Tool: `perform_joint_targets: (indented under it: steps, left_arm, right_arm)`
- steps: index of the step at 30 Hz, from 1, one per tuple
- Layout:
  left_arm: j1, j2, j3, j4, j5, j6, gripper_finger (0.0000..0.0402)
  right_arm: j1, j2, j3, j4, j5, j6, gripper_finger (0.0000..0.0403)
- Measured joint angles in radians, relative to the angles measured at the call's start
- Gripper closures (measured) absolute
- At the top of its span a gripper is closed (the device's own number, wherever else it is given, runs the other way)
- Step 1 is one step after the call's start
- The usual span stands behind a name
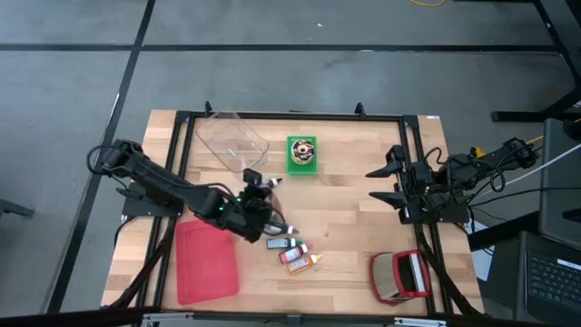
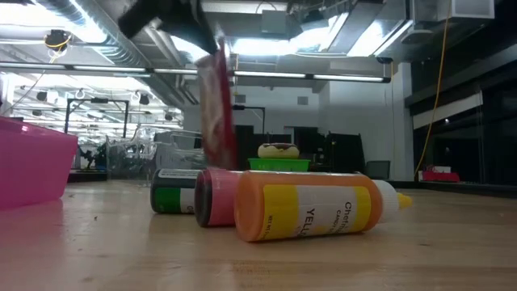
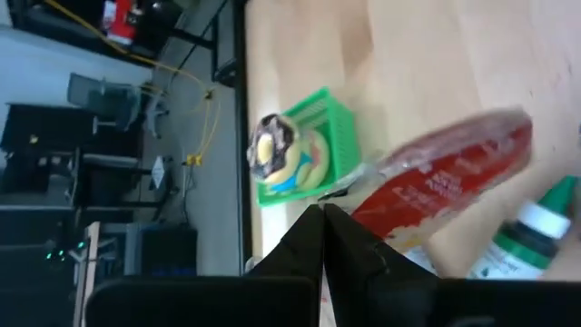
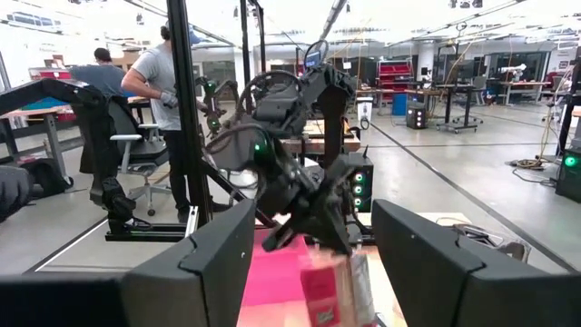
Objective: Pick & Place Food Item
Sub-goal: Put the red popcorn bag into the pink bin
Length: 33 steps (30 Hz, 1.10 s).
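A: Where do we stand? In the high view our left gripper sits just left of centre, above the cluster of bottles lower down.

B: It is pinched fully shut on the red pouch. In the low view the pouch hangs upright from its top edge, clear of the wood, over the pink bottle between the green bottle and the yellow bottle.

A: So we are carrying. Which way, do we think?

B: The task names no target, so we judge. The clear tub lies in the upper left of the table, the pink tray in the lower left. Either could take it.

A: What makes the carry go well?

B: We hold the pouch by a thin seam, so it can swing. In the left wrist view it trails off to one side of the fingers, beside the green basket with the doughnut. We would keep it high enough to clear the bottles, travel smoothly, and let the swing settle before lowering.

A: And the release?

B: We would bring the pouch's bottom edge inside the container rim first, then part the jaws, so it folds down instead of tipping out.

A: Our right gripper?

B: It waits at the right edge of the table, jaws spread wide, holding nothing, well apart from the red basket in the lower right.
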Motion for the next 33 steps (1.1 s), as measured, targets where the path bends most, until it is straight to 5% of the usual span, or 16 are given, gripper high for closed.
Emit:
perform_joint_targets:
  steps: [17,33]
  left_arm:
    - [-0.15,-0.032,0.003,-0.2,-0.128,-0.266,0.04]
    - [-0.305,-0.032,0.182,-0.628,-0.188,-0.638,0.04]
  right_arm:
    - [0.0,0.001,0.0,0.0,0.0,0.0,0.0176]
    - [0.0,0.002,0.0,0.0,-0.001,0.007,0.0176]
